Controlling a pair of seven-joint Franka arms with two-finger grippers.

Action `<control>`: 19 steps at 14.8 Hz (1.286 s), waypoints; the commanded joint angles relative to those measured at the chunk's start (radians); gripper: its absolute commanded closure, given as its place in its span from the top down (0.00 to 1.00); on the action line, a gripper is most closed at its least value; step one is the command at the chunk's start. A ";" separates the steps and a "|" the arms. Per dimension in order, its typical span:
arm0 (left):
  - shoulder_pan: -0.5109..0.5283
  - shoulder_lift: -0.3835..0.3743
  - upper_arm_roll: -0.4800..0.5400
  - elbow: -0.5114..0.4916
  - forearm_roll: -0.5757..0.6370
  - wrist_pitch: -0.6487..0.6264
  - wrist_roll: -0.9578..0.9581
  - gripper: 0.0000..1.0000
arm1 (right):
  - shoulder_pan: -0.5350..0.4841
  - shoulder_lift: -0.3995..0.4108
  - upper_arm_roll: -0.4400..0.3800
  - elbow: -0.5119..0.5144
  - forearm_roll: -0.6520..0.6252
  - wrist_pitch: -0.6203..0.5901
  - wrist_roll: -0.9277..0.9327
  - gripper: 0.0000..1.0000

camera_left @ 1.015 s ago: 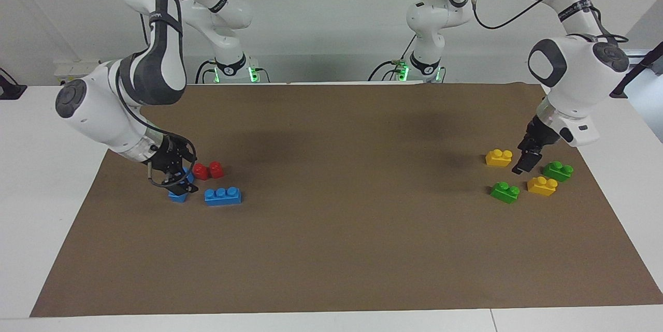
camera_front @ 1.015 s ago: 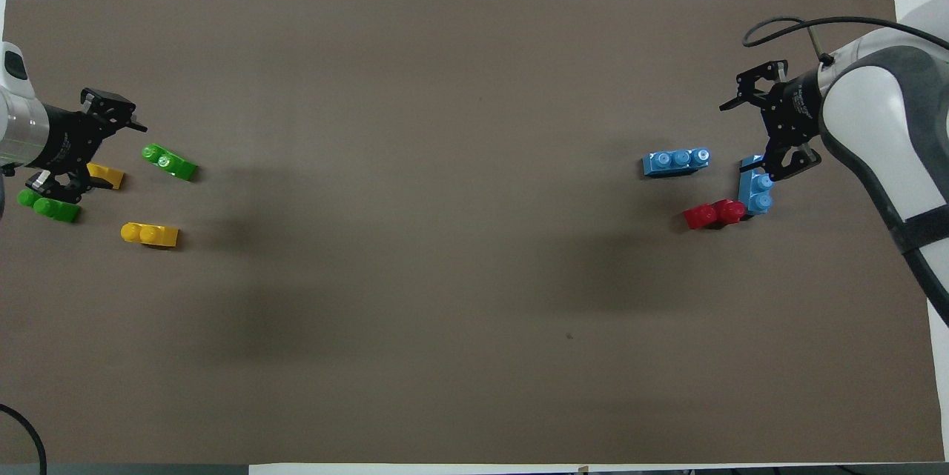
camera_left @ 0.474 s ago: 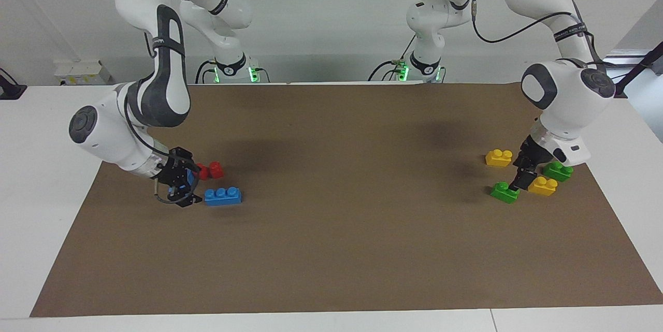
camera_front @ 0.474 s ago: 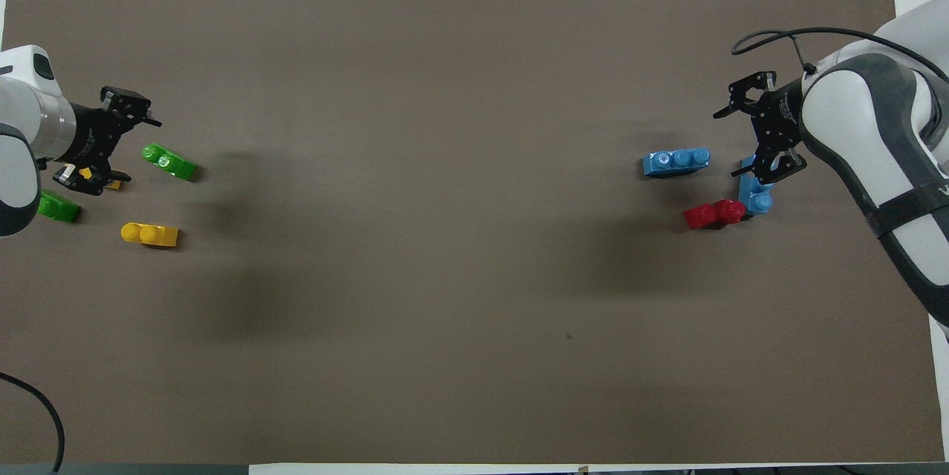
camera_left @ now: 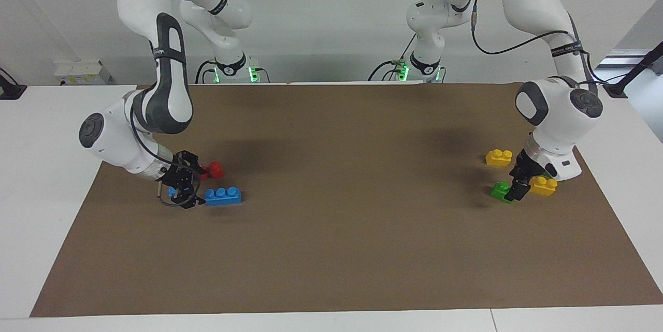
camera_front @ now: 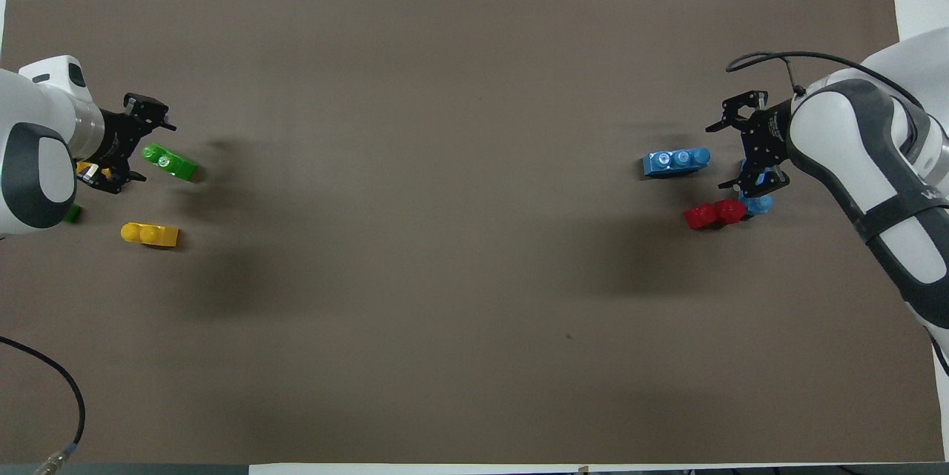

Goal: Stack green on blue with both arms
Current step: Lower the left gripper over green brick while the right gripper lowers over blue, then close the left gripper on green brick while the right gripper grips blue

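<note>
Nothing is stacked yet: green [camera_left: 501,190] and blue [camera_left: 222,196] are each approached by an open left gripper [camera_left: 518,190] and right gripper [camera_left: 182,190].

Green brick [camera_left: 499,190] [camera_front: 170,162]: small, bright green, 2 studs up, flat on the mat at the left arm's end of the table. Left gripper [camera_left: 518,191] [camera_front: 144,145] is well above the mat at one end of it, fingers apart; contact can't be seen.

Blue brick [camera_left: 222,196] [camera_front: 675,161]: light blue, 1 row w/ 3 studs, flat, at the right arm's end. Right gripper [camera_left: 184,198] [camera_front: 719,155] is well above the mat, just beside its end, fingers spread wide.
</note>
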 commanded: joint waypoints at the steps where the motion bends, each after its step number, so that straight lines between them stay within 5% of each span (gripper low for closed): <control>1: 0.018 0.008 0.003 -0.003 0.027 0.037 -0.015 1.00 | -0.010 -0.025 0.010 -0.043 0.021 0.053 0.013 1.00; 19: 0.028 0.046 0.005 -0.072 0.029 0.172 -0.063 1.00 | 0.041 0.001 0.013 -0.133 0.086 0.262 0.000 0.99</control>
